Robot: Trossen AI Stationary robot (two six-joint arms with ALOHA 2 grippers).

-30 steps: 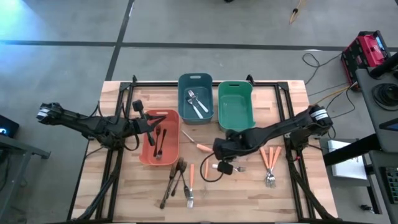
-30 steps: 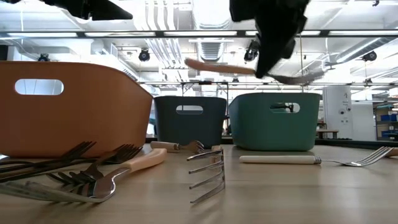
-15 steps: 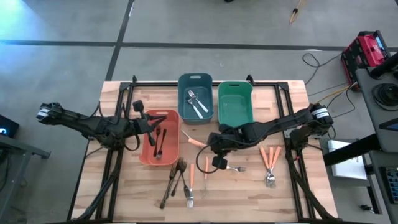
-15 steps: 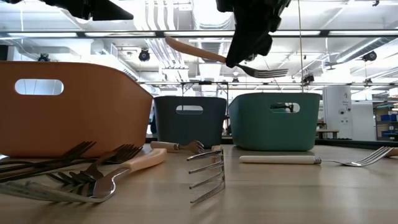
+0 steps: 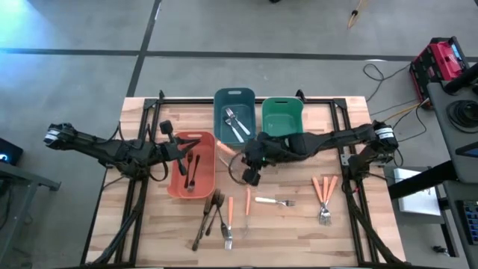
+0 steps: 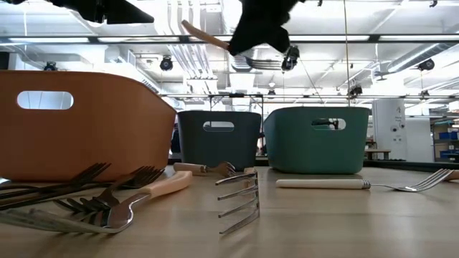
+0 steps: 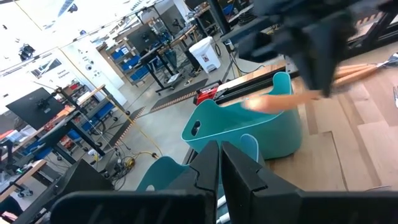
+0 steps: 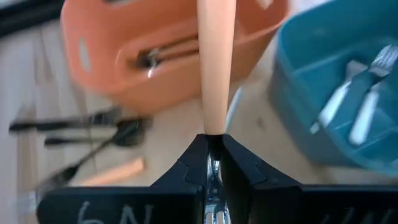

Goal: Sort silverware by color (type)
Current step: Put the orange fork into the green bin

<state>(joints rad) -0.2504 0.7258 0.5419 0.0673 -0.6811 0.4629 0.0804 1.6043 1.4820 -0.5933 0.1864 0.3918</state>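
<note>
My right gripper (image 5: 237, 155) hangs above the table between the salmon bin (image 5: 192, 178) and the blue bin (image 5: 234, 123), shut on an orange-handled fork (image 5: 223, 148). In the low view the fork (image 6: 204, 34) is high over the table. My left gripper (image 5: 181, 153) waits shut and holding nothing over the salmon bin, which holds dark forks (image 8: 168, 53). Silver forks (image 8: 360, 106) lie in the blue bin. The green bin (image 5: 281, 125) stands beside it. More silverware lies flat on the table: dark forks (image 5: 213, 213), orange-handled ones (image 5: 230, 213) and a group (image 5: 323, 193). My right gripper pinches the fork between its two fingers at the lower end of the orange handle (image 8: 213, 127), where it meets the metal. The fingers slant down from the table's right. The handle (image 6: 204, 34) sticks out past the fingertips, crosswise to them. The fork is lifted clear and tilted, handle end higher, tines (image 6: 262, 63) lower.
A white-handled fork (image 5: 275, 201) and a single orange-handled piece (image 5: 248, 202) lie on the bare wood near the middle. A black frame (image 5: 246, 99) runs along the table's far side and down both sides. Cables and a red case (image 5: 441, 60) lie on the floor.
My right gripper has carried the orange-handled fork up and toward the table's far left, from above the white-handled fork to the gap between the salmon and blue bins. It has tipped further from level. The fork's handle end now points higher than before.
</note>
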